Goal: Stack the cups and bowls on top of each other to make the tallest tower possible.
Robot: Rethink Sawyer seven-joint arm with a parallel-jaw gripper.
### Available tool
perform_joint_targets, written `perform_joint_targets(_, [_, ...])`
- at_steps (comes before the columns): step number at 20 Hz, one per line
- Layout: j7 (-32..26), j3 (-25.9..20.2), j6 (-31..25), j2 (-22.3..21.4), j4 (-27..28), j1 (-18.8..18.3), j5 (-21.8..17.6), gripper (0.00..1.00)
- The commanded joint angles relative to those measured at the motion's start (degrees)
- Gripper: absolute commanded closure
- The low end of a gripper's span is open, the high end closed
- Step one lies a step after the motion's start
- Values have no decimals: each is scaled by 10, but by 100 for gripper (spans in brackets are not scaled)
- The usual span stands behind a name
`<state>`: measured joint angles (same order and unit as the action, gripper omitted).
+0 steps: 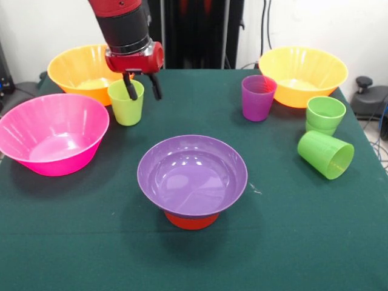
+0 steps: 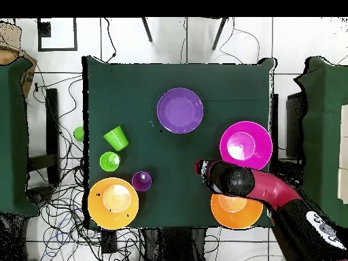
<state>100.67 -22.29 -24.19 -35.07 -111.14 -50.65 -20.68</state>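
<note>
The tower so far is a purple bowl [image 1: 192, 174] on a small red base [image 1: 191, 220], mid-table. The yellow-green cup [image 1: 127, 102] stands apart by the pink bowl [image 1: 53, 133], unstacked; the gripper [image 1: 141, 86] straddles its rim, fingers spread.

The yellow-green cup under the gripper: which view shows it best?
The front view shows it best. There the yellow-green cup stands upright in front of an orange-yellow bowl, with one finger of the open gripper inside its rim and the other outside. In the overhead view, the arm covers the cup entirely.
</note>
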Motion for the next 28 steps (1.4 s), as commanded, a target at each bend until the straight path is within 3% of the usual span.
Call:
perform_joint_targets(1, [22,-16,31,21,7,0,-15,0])
perform_joint_targets(8, [-3,-28,-10,25,32,-10,-6,0])
perform_joint_targets(13, [-2,-26,-35,0,33,-8,3,0])
perform_joint_targets(19, [19,-22,-22,-13,3,0,5,0])
perform_joint_targets(28, [27,-21,13,18,-1,0,-4,0])
